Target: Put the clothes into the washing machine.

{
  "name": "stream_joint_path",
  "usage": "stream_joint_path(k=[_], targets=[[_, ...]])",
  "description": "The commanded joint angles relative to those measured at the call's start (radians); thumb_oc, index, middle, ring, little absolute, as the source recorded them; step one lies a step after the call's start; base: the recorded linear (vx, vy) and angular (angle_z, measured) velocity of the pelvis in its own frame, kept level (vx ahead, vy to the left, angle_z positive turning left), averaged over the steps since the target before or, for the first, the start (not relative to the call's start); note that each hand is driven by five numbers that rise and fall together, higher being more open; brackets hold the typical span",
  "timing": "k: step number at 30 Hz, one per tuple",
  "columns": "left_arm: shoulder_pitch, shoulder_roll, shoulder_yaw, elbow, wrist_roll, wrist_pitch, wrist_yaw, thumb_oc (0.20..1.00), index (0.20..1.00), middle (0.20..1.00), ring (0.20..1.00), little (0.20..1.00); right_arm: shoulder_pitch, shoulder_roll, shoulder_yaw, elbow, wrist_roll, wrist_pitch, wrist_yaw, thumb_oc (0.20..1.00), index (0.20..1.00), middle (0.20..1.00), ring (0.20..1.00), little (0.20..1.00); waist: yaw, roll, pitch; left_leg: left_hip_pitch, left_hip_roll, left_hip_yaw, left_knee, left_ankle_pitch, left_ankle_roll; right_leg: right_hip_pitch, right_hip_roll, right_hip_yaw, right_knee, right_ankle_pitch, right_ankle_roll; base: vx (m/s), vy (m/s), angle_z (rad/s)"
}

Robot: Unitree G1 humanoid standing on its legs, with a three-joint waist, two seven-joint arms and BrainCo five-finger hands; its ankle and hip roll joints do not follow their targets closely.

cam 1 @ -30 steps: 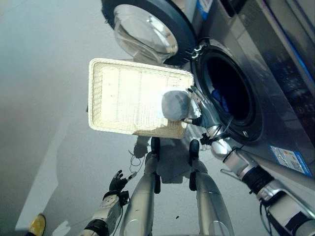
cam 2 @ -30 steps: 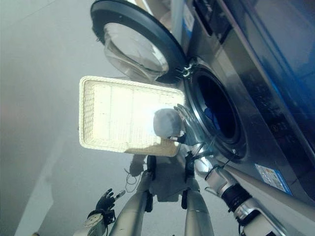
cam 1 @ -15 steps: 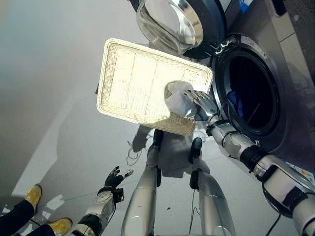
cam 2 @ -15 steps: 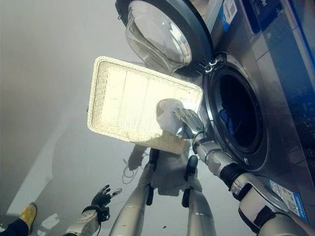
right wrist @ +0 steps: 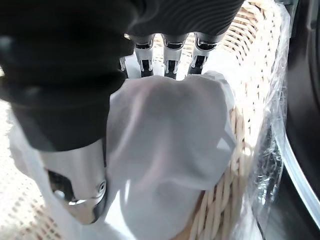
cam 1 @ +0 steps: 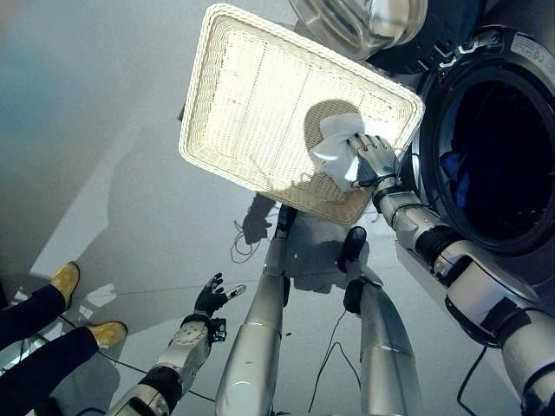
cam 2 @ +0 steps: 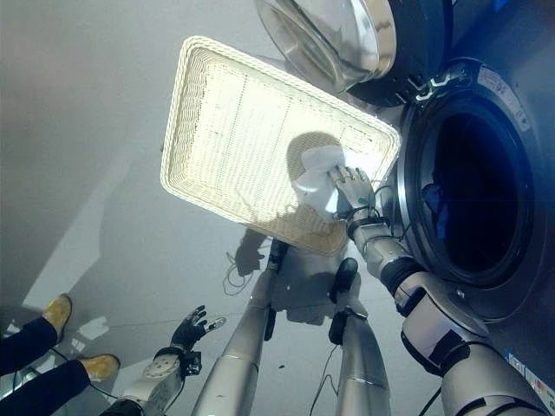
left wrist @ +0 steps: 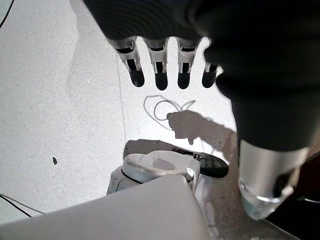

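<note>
Your right hand (cam 1: pixel 375 161) is curling around the white garment (cam 1: pixel 336 154) at centre right, now lower in the wicker basket (cam 1: pixel 227 104); drum (cam 1: pixel 507 147) transfer pending. Left hand (cam 1: pixel 211 300) is hanging open, lower left.

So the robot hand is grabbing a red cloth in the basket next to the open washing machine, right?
Not quite. The cloth is white, not red; the right wrist view shows it clearly. The rest holds: the right robot hand is gripping it in the basket next to the open washing machine.
</note>
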Motion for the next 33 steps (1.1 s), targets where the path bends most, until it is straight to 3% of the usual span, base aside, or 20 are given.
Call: stream_joint_path(k=[1,3,6,7,11,12,13,14,20,27,30,32,33], targets=[[-0.002,-0.011,-0.020,-0.034,0.001,-0.007,0.022,1.000,1.000,1.000,1.000,1.000,-0.032,-0.056,0.012,0.038,-0.035,0.091,0.087,1.000,1.000,1.000,1.000,1.000,0.020,0.054,-0.011,-0.025,-0.071,0.077,0.087,-0.075,0.052,0.025,0.031,0.010,-0.222,0.208,0.081,0.00,0.000,0.00],[0.000,-0.003,-0.028,-0.062,-0.004,-0.004,0.030,1.000,1.000,1.000,1.000,1.000,-0.053,-0.060,0.041,0.059,-0.055,0.155,0.204,1.000,1.000,1.000,1.000,1.000,0.027,0.061,-0.011,-0.042,-0.067,0.074,0.086,-0.070,0.051,0.006,0.036,0.009,-0.216,0.204,0.077,0.02,-0.036,-0.03],[0.001,0.000,-0.031,-0.080,-0.001,-0.001,0.037,1.000,1.000,1.000,1.000,1.000,-0.063,-0.057,0.061,0.072,-0.079,0.187,0.284,1.000,1.000,1.000,1.000,1.000,0.031,0.063,-0.011,-0.050,-0.065,0.073,0.083,-0.068,0.051,-0.003,0.038,0.007,-0.214,0.203,0.074,0.02,-0.029,-0.05],[0.001,0.005,-0.033,-0.094,-0.006,-0.001,0.040,1.000,1.000,1.000,1.000,1.000,-0.072,-0.057,0.080,0.082,-0.100,0.214,0.367,1.000,1.000,1.000,1.000,1.000,0.034,0.064,-0.011,-0.057,-0.063,0.075,0.081,-0.064,0.050,-0.010,0.040,0.005,-0.213,0.202,0.073,0.02,-0.026,-0.06],[-0.003,0.012,-0.034,-0.119,-0.012,0.001,0.039,1.000,1.000,1.000,1.000,1.000,-0.084,-0.047,0.100,0.110,-0.159,0.250,0.511,1.000,1.000,1.000,1.000,1.000,0.041,0.071,-0.011,-0.074,-0.063,0.073,0.084,-0.059,0.050,-0.027,0.042,0.002,-0.210,0.202,0.070,0.00,0.000,0.00],[-0.001,0.014,-0.032,-0.131,-0.011,0.001,0.038,1.000,1.000,1.000,1.000,1.000,-0.084,-0.046,0.109,0.116,-0.179,0.250,0.564,0.805,0.805,0.805,0.805,0.805,0.044,0.073,-0.011,-0.079,-0.062,0.072,0.084,-0.057,0.049,-0.031,0.041,0.000,-0.210,0.202,0.070,0.00,0.000,0.00],[-0.001,0.017,-0.033,-0.140,-0.013,0.004,0.041,1.000,1.000,1.000,1.000,1.000,-0.084,-0.044,0.115,0.119,-0.190,0.257,0.596,0.457,0.457,0.457,0.457,0.457,0.045,0.075,-0.011,-0.081,-0.062,0.071,0.084,-0.056,0.049,-0.034,0.042,0.000,-0.209,0.201,0.069,0.02,-0.026,-0.03],[-0.003,0.023,-0.039,-0.157,-0.025,0.007,0.043,1.000,1.000,1.000,1.000,1.000,-0.081,-0.038,0.121,0.128,-0.200,0.257,0.635,0.200,0.200,0.200,0.200,0.200,0.049,0.078,-0.011,-0.087,-0.063,0.067,0.087,-0.055,0.048,-0.039,0.041,0.000,-0.207,0.200,0.068,0.00,0.000,0.00],[-0.007,0.024,-0.032,-0.181,-0.034,0.017,0.036,1.000,1.000,1.000,1.000,1.000,-0.095,-0.024,0.109,0.146,-0.165,0.237,0.600,0.200,0.200,0.200,0.200,0.200,0.058,0.087,-0.011,-0.098,-0.068,0.057,0.091,-0.052,0.051,-0.051,0.042,0.003,-0.200,0.199,0.067,0.01,-0.028,0.02],[-0.004,0.021,-0.025,-0.181,-0.047,0.026,0.034,1.000,1.000,1.000,1.000,1.000,-0.113,-0.038,0.072,0.143,-0.061,0.185,0.435,0.200,0.200,0.200,0.200,0.200,0.054,0.088,-0.011,-0.091,-0.065,0.057,0.077,-0.045,0.053,-0.046,0.050,0.012,-0.204,0.202,0.067,0.00,-0.014,0.05],[0.003,0.022,-0.021,-0.181,-0.049,0.027,0.035,1.000,1.000,1.000,1.000,1.000,-0.115,-0.047,0.052,0.125,0.036,0.155,0.378,0.200,0.200,0.200,0.200,0.200,0.050,0.085,-0.011,-0.082,-0.064,0.057,0.074,-0.047,0.054,-0.038,0.051,0.016,-0.207,0.204,0.067,-0.01,-0.001,0.04],[0.011,0.024,-0.013,-0.181,-0.062,0.027,0.032,1.000,1.000,1.000,1.000,1.000,-0.108,-0.053,0.018,0.099,0.214,0.113,0.331,0.200,0.200,0.200,0.200,0.200,0.044,0.082,-0.011,-0.072,-0.063,0.058,0.075,-0.051,0.054,-0.030,0.054,0.020,-0.208,0.203,0.065,0.00,0.000,0.00],[0.013,0.026,-0.005,-0.178,-0.066,0.029,0.030,1.000,1.000,1.000,1.000,1.000,-0.098,-0.054,-0.021,0.080,0.403,0.070,0.313,0.200,0.200,0.200,0.200,0.200,0.039,0.078,-0.011,-0.065,-0.063,0.059,0.078,-0.055,0.054,-0.024,0.056,0.023,-0.209,0.202,0.063,-0.02,0.030,-0.02]])
